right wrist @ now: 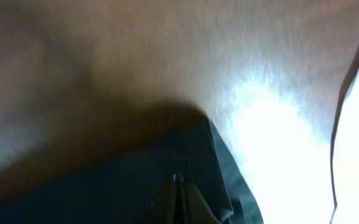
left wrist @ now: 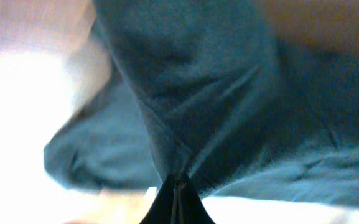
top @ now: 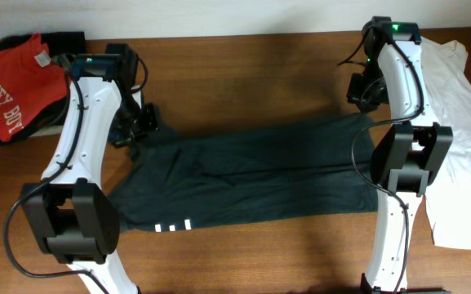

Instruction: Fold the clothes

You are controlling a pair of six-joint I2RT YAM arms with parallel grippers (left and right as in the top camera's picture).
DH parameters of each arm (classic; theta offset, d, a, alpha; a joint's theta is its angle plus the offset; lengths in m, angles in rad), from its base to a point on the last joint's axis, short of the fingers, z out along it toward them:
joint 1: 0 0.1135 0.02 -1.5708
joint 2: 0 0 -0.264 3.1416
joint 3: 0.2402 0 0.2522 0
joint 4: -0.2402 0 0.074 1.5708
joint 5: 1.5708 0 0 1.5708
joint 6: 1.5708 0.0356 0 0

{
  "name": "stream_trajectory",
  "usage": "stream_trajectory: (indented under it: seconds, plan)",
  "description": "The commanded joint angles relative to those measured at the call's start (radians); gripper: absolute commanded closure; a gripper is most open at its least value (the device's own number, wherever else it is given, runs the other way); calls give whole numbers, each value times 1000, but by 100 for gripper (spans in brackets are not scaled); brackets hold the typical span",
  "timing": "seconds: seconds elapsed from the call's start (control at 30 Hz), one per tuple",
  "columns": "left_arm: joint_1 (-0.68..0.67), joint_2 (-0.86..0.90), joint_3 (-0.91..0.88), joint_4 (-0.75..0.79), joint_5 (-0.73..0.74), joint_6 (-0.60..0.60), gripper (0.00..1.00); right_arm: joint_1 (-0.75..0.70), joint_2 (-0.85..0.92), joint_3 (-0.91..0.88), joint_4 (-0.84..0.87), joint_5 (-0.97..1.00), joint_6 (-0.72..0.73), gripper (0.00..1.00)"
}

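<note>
Dark shirt point(top: 251, 175) lies across table point(top: 243, 73) centre with its far edge lifted, white stripes point(top: 173, 226) at its near edge. Left gripper point(left wrist: 176, 180) clamped on far-left corner, right gripper point(right wrist: 178, 180) clamped on far-right corner.

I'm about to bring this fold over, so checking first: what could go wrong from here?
The left gripper and right gripper each pinch only a thin edge of the dark T-shirt, so it may slip out. The white shirt lies close beside the right arm and might get dragged along.
</note>
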Motion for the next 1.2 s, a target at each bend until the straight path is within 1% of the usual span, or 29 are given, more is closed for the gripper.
stream_trajectory:
  seconds: [0.0, 0.07, 0.17, 0.23, 0.27, 0.3, 0.37, 0.5, 0.6, 0.73, 0.77, 0.8, 0.83, 0.87, 0.9, 0.97, 1.0, 1.07, 1.1, 1.17]
  plan:
    - [3, -41, 6, -87, -63, 11, 99, -6, -105, 17, -91, -6, 55, 96]
    - [-1, -42, -1, -123, -63, 11, 99, 10, -161, 12, -113, -80, 14, 96]
    - [-34, -72, -68, -109, -84, -8, 99, 22, -278, -98, -113, -68, 19, 96]
    - [-35, -114, -144, -69, -89, -11, 99, 21, -393, -275, -101, -56, 19, 96]
    - [-35, -130, -191, -62, -126, -12, 99, 21, -435, -375, -68, -45, 19, 96]
    - [-35, -135, -243, -26, -125, -12, 99, 20, -448, -426, -58, -45, 19, 96]
    - [-35, -134, -373, 51, -124, -101, 99, 20, -452, -529, -54, -42, 20, 96]
    - [-35, -134, -558, 177, -61, -120, 99, -6, -452, -705, 48, -16, 42, 96]
    - [-35, -134, -606, 172, -61, -129, 98, -51, -452, -741, 57, 10, 41, 96]
    - [-36, -134, -646, 119, -46, -128, 99, -63, -451, -741, 60, 10, 41, 96]
    - [-36, -135, -658, 119, -47, -128, 92, -63, -450, -741, 62, 10, 41, 92]
    - [-36, -135, -665, 132, -46, -128, 84, -63, -447, -742, 58, 10, 41, 71]
    - [-36, -135, -667, 141, -46, -128, 71, -63, -447, -749, 54, 10, 41, 30]
    - [-36, -135, -667, 146, -45, -128, 13, -63, -447, -757, 54, 10, 41, 7]
    - [-36, -135, -666, 150, -46, -128, 13, -63, -447, -758, 54, 10, 41, 1]
    - [-36, -145, -624, 150, -46, -128, 13, -63, -447, -758, 58, 10, 40, 0]
    - [-36, -161, -576, 148, -45, -128, 16, -63, -447, -758, 63, 10, 41, 1]
    - [-36, -222, -462, 188, -42, -128, 39, -63, -447, -758, 127, -80, 46, 1]
    - [-38, -237, -450, 215, -38, -127, 51, -63, -447, -758, 162, -122, 76, 1]
    - [-66, -242, -450, 250, -35, -124, 52, -63, -446, -759, 215, -126, 147, 1]
